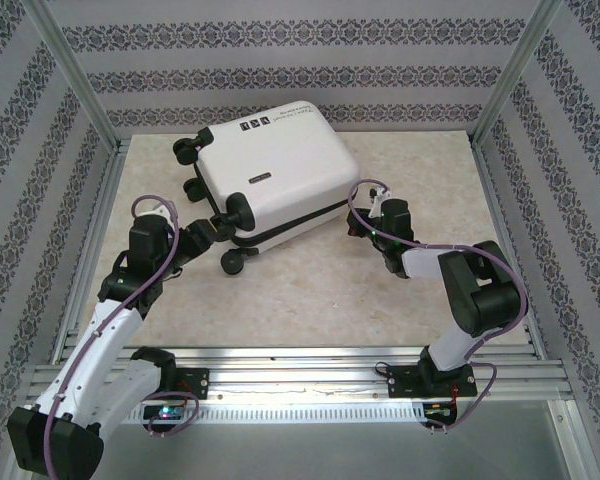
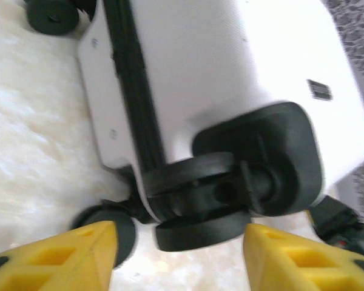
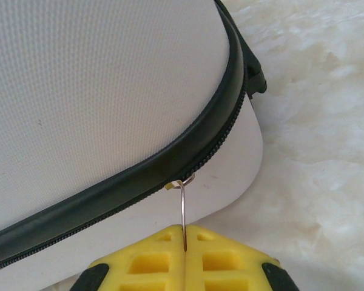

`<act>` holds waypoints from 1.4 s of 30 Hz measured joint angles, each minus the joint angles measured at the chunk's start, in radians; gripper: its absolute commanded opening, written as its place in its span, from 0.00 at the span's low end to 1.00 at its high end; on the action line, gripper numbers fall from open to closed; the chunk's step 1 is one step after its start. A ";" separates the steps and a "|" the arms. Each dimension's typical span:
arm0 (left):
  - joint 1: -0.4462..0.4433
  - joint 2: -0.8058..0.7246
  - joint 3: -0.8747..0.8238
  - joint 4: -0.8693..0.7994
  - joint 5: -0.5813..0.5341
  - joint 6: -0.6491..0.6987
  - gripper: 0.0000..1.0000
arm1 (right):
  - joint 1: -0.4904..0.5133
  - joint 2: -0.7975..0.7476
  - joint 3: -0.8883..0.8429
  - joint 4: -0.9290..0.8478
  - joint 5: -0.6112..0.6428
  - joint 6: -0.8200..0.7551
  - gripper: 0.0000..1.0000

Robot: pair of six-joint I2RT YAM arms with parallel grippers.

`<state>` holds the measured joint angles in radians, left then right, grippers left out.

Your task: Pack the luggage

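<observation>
At frame bottom the right hand [image 3: 185,233] is pinched together on the zipper pull [image 3: 183,203]; the left hand [image 2: 179,237] stands apart, flanking a caster wheel [image 2: 194,180]. Beyond, the luggage [image 1: 270,165] lies closed on the surface [image 1: 320,290], upper centre overhead.

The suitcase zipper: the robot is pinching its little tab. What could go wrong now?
1. The thin zipper pull is pinched only at its tip by the right fingers, so it might slip out when tugged.
2. The left fingers stand open on either side of a wheel, gripping nothing. With nothing bracing it, the suitcase might slide across the table instead of the zipper moving.
</observation>
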<state>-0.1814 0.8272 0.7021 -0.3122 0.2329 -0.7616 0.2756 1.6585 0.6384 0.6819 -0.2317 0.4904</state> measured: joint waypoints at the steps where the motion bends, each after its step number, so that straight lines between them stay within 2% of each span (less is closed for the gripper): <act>1: -0.001 -0.002 -0.006 0.026 0.027 -0.027 0.70 | 0.002 0.000 0.000 0.000 0.004 0.000 0.00; 4: -0.019 -0.019 -0.053 0.124 0.080 -0.117 0.74 | 0.002 0.000 0.000 0.000 0.006 0.000 0.00; 7: -0.076 -0.043 -0.107 0.188 0.096 -0.201 0.75 | 0.002 0.000 0.000 0.001 0.007 0.000 0.00; 10: -0.133 -0.061 -0.142 0.232 0.085 -0.268 0.76 | 0.002 0.000 0.000 0.002 0.007 0.000 0.00; 14: -0.157 -0.062 -0.151 0.290 0.046 -0.317 0.77 | 0.002 0.000 0.000 0.002 0.007 0.000 0.00; 25: -0.157 0.104 -0.150 0.381 -0.079 -0.328 0.76 | 0.018 -0.009 -0.020 0.013 0.019 0.000 0.00; 36: -0.138 0.106 -0.105 0.381 -0.167 -0.315 0.75 | 0.024 -0.011 -0.024 0.026 0.026 0.000 0.00; 42: -0.130 0.150 -0.088 0.396 -0.170 -0.308 0.68 | 0.024 -0.013 -0.026 0.026 0.027 0.000 0.00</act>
<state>-0.3119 0.9768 0.6140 0.0834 0.0628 -1.0698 0.2993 1.6455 0.6128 0.7074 -0.2050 0.4908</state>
